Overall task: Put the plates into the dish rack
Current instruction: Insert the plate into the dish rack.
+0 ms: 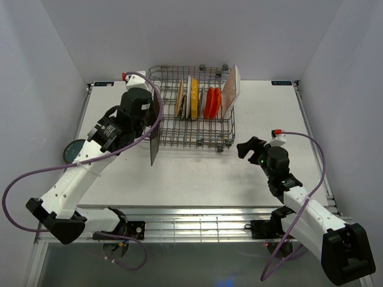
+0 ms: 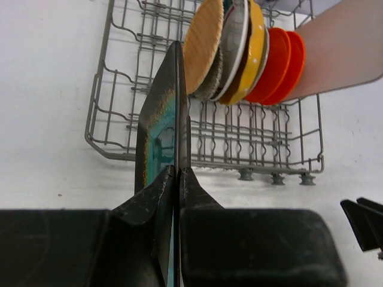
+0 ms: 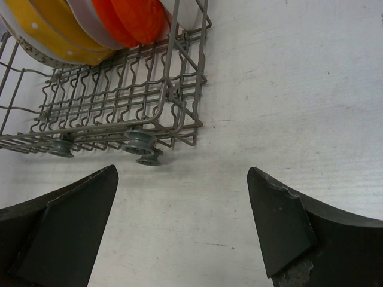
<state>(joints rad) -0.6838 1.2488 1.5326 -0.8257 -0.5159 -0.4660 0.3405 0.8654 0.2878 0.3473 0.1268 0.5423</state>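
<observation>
The grey wire dish rack [image 1: 200, 136] stands at the back middle of the table. In it, on edge, stand a wooden plate [image 2: 204, 36], a yellow plate [image 2: 256, 54], orange-red plates [image 2: 280, 60] and a tall white rectangular plate [image 1: 232, 89]. My left gripper [image 2: 177, 170] is shut on a square teal brown-rimmed plate [image 2: 158, 119]. It holds the plate upright and edge-on, above the table just in front of the rack's left end [image 2: 96, 113]. My right gripper [image 3: 182, 173] is open over bare table, near the rack's front right corner [image 3: 179, 113].
A dark teal round plate [image 1: 74, 149] lies at the table's left edge, beside my left arm. White walls close in the left, back and right sides. The rack rests on small grey wheels [image 3: 142, 142].
</observation>
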